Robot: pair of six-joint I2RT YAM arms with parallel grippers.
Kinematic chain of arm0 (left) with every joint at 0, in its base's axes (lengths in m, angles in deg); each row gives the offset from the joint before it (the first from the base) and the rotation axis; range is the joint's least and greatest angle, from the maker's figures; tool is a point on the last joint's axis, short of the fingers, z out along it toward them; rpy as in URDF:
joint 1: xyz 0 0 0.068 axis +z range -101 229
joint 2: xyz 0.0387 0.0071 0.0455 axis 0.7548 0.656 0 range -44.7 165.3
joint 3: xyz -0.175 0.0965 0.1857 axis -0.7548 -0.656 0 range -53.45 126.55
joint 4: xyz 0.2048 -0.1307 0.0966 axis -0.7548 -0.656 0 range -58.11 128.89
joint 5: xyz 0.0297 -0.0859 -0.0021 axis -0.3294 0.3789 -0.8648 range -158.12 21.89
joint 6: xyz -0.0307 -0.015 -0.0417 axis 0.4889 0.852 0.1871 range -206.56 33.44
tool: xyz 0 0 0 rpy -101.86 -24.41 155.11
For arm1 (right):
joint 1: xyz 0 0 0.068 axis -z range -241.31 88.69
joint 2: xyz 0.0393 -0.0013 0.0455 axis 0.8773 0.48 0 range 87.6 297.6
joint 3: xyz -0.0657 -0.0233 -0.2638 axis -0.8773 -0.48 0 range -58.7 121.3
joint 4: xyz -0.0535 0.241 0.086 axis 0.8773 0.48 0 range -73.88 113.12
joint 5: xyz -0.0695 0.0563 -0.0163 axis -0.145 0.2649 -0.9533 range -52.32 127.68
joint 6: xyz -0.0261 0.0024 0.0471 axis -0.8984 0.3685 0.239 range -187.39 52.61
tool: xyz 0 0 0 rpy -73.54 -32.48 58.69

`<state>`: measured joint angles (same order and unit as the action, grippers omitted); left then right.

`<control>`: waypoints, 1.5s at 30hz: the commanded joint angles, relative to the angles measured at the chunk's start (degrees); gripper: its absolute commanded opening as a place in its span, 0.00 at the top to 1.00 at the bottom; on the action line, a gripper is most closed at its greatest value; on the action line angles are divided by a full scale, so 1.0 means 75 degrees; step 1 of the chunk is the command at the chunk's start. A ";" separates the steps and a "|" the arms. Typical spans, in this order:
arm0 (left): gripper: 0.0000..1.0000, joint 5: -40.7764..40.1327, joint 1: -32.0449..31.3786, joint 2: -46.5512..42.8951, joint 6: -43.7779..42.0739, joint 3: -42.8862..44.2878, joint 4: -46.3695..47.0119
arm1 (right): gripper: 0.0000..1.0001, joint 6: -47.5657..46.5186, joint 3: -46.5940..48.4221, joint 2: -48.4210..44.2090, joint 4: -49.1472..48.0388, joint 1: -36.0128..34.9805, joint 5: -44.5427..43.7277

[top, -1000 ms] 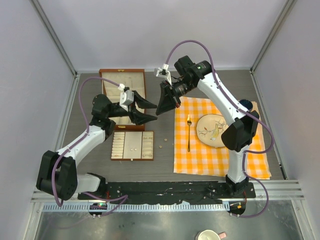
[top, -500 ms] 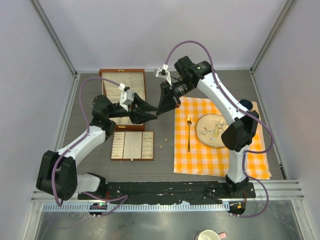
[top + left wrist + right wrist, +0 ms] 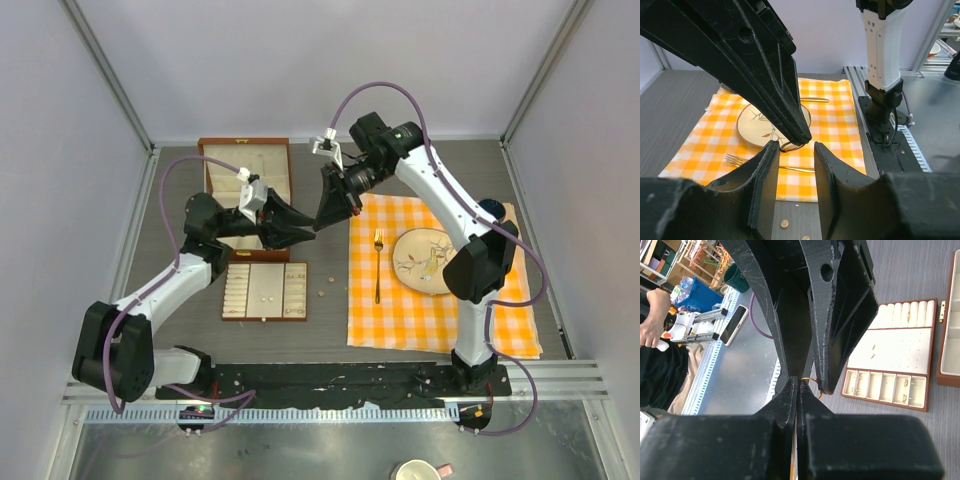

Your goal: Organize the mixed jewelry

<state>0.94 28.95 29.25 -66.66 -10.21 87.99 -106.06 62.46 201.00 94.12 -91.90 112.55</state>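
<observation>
A thin hoop earring [image 3: 790, 148] hangs in the air from the tips of my right gripper [image 3: 322, 222], which is shut on it. It shows as a gold-looking loop [image 3: 815, 384] just past the pressed-together right fingers [image 3: 790, 400]. My left gripper [image 3: 305, 225] faces it tip to tip. Its jaws stand apart on either side of the hoop, with a gap still showing at the right finger [image 3: 821, 170]. Two tiny gold studs [image 3: 784, 223] lie on the grey table below, seen from above [image 3: 322, 293] beside the tray.
A wooden cream-lined tray [image 3: 265, 291] with a few small pieces lies at centre left, and the open box [image 3: 245, 170] sits behind it. On the orange checked cloth [image 3: 440, 320] lie a plate [image 3: 425, 260] and a gold fork [image 3: 378, 265]. A knife [image 3: 815, 100] lies beyond the plate.
The left jaws have narrowed around the hoop, and the left gripper has edged a little toward the right gripper. The right gripper has held still, shut on the hoop.
</observation>
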 commanded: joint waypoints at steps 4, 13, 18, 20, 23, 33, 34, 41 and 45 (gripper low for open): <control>0.66 0.0015 -0.0127 -0.0204 0.0065 -0.0071 0.0449 | 0.99 0.0200 0.0064 -0.0097 0.0288 0.0059 0.0095; 0.77 -0.0067 -0.0174 -0.0169 0.0112 -0.0035 0.0449 | 0.99 0.0247 0.0005 -0.0097 0.0218 0.0071 0.0072; 0.87 -0.0090 -0.0186 -0.0169 0.0171 -0.0024 0.0449 | 0.99 0.0282 0.0017 -0.0109 0.0171 0.0071 0.0060; 0.88 -0.0114 -0.0186 -0.0157 0.0194 -0.0012 0.0461 | 0.99 0.0305 0.0017 -0.0109 0.0159 0.0071 0.0048; 0.91 -0.0137 -0.0186 -0.0157 0.0241 0.0011 0.0449 | 0.99 0.0305 0.0005 -0.0132 0.0171 0.0071 0.0013; 1.00 -0.0348 -0.0186 -0.0192 -0.0098 0.0105 -0.0498 | 0.99 0.0376 -0.0077 -0.0319 0.0066 0.0153 -0.0303; 1.00 -0.0348 -0.0186 -0.0192 -0.0192 0.0198 -0.0720 | 0.99 0.0387 -0.0112 -0.0355 0.0042 0.0153 -0.0338; 1.00 -0.0489 -0.0186 -0.0286 -0.1059 0.0597 -0.2643 | 0.98 0.0551 -0.0124 -0.0507 -0.0134 0.0199 -0.0654; 1.00 -0.0594 -0.0174 -0.0345 -0.1422 0.0633 -0.3218 | 0.86 0.0714 -0.0147 -0.0671 -0.0309 0.0293 -0.0934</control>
<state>-2.29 27.73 28.75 -72.72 -7.78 70.26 -102.54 61.26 200.43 93.86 -90.39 107.72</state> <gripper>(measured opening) 0.011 0.082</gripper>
